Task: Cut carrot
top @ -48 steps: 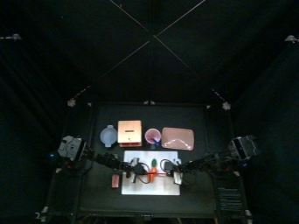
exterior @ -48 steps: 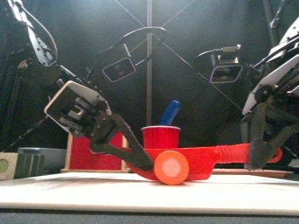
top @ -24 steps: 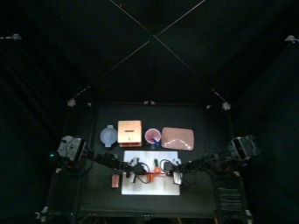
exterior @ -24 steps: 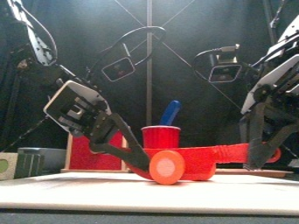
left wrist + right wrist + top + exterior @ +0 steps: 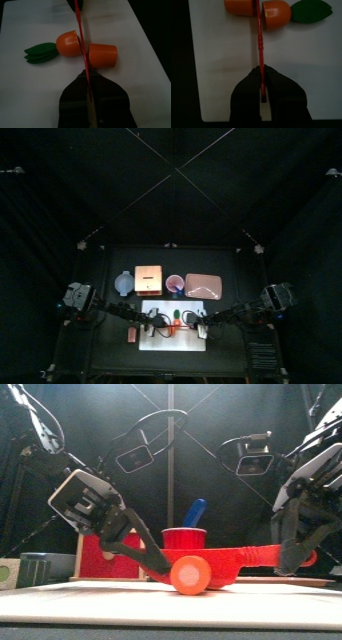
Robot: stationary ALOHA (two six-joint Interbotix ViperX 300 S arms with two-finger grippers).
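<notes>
- Nearest the front camera: the carrot (image 5: 191,574) lies on the white mat (image 5: 80,602), its round orange cut face turned toward the lens.
- Change over the last second is slight. That orange face sits a touch further toward the left arm's side than a second ago. Both arms hold nearly the same pose, and the top view looks the same.
- The left wrist view shows the carrot in two pieces. The leafy stub (image 5: 67,43) and a short orange chunk (image 5: 103,55) lie either side of the red knife (image 5: 81,50), with the blade edge in the seam.
- The left gripper (image 5: 87,76) has its jaws pinched on the thin red blade. The right gripper (image 5: 260,72) grips the same knife from the opposite end, jaws pressed onto it.
- Judgement: the cut at this seam looks complete, since the pieces stand apart at the blade. What remains is lifting the knife clear, or a further cut if one is wanted.
- Behind them stand a red cup (image 5: 185,540) with a blue handle (image 5: 195,511) sticking out of it and a pinkish-red block (image 5: 96,562). Black curtains are beyond.
- Writing: none legible on the cup, block, mat or knife.
</notes>
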